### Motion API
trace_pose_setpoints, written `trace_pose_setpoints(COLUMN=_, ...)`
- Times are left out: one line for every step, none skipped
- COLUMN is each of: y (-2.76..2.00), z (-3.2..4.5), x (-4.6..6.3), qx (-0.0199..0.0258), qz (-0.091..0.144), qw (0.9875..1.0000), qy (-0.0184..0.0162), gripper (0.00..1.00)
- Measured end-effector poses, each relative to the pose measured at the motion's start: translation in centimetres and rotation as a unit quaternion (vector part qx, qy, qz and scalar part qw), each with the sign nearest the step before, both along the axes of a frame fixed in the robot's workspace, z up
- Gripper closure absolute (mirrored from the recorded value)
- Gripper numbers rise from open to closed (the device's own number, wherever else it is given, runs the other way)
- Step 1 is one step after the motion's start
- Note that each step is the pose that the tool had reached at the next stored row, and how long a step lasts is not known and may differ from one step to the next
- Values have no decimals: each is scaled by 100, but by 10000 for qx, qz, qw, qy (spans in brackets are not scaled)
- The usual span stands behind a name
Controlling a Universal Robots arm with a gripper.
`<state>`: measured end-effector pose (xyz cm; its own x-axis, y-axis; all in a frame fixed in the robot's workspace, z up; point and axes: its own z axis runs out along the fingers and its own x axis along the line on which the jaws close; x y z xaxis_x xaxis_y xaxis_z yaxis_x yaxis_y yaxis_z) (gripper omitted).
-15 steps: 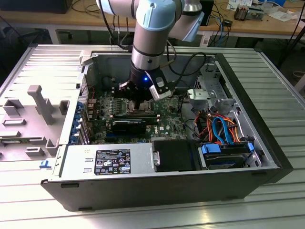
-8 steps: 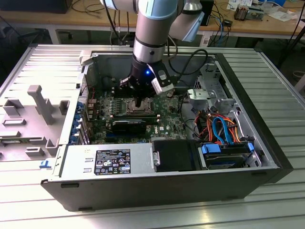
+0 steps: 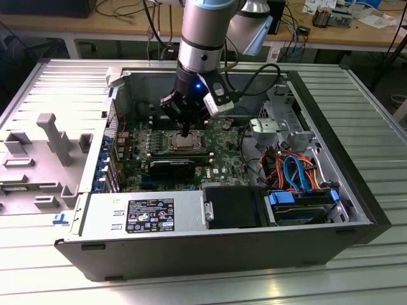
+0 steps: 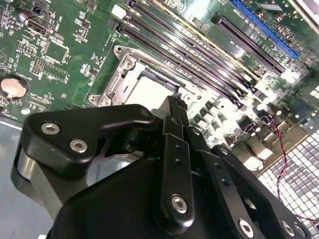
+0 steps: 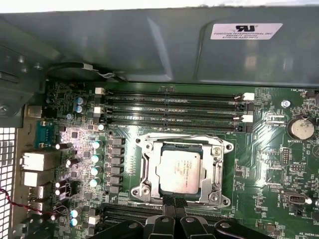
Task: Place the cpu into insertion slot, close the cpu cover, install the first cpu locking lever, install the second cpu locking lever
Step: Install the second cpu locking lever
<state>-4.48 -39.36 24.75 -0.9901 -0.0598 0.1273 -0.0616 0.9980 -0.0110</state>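
The gripper (image 5: 172, 203), its fingers pressed together on nothing, hangs at the edge of the insertion slot (image 5: 144, 191), where the cpu (image 5: 180, 169) lies flat under the lowered cpu cover (image 5: 218, 167)

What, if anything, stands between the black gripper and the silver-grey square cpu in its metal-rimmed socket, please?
Nothing visible does. The black gripper hangs at the socket's edge, and the silver-grey square cpu lies flat in the metal-rimmed insertion slot, framed by the silvery cpu cover, with its top uncovered.
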Motion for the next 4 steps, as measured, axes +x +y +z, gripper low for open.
trace_pose_setpoints(y=0, z=2, x=0, qx=-1, qz=0, qw=10000, qy=1, gripper=89)
trace_pose_setpoints(y=0, z=3, x=0, qx=-1, qz=0, qw=10000, qy=1, gripper=89)
trace_pose_setpoints(y=0, z=4, x=0, qx=-1, qz=0, qw=10000, qy=1, gripper=89)
trace_pose_setpoints(y=0, z=4, x=0, qx=-1, qz=0, qw=10000, qy=1, gripper=89)
